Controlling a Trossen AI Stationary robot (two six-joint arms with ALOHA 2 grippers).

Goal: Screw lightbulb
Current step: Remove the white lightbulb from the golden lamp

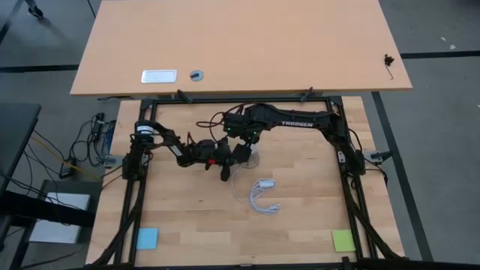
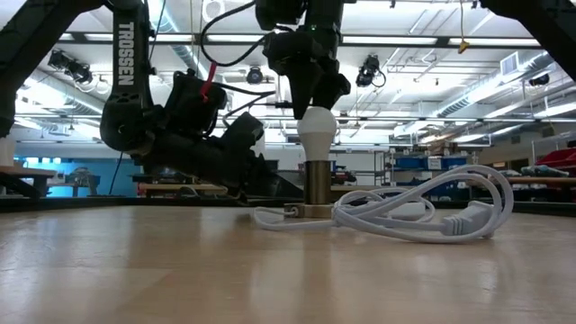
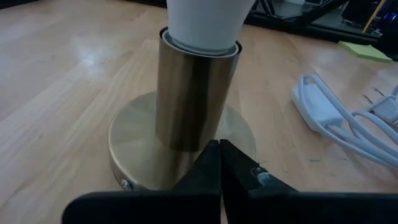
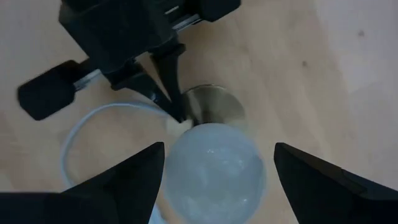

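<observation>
The white lightbulb [image 2: 317, 130] stands upright with its base down in the brass socket [image 3: 193, 93]. The socket's round disc [image 3: 134, 146] lies flat on the wooden table. My right gripper [image 4: 217, 177] comes down from above and is open. Its fingers stand on either side of the bulb's dome [image 4: 214, 168], with a clear gap on one side. My left gripper [image 3: 219, 155] lies low at the socket's left side, shut, with its tips at the socket's foot. My left gripper's shut fingertips [image 3: 211, 163] lie on the brass disc, against the foot of the socket's tube [image 3: 186, 144]. They come from the table's left side, nearly level and slanting a little down. The socket stands upright with its disc flat on the table.
A coiled white cord with a small box plug [image 1: 262, 199] lies just on the near right of the socket, joined to it by a white cable [image 2: 270, 219]. A blue note [image 1: 147, 238] and a green note [image 1: 343, 240] lie by the near corners. A second tabletop [image 1: 240, 45] stands beyond.
</observation>
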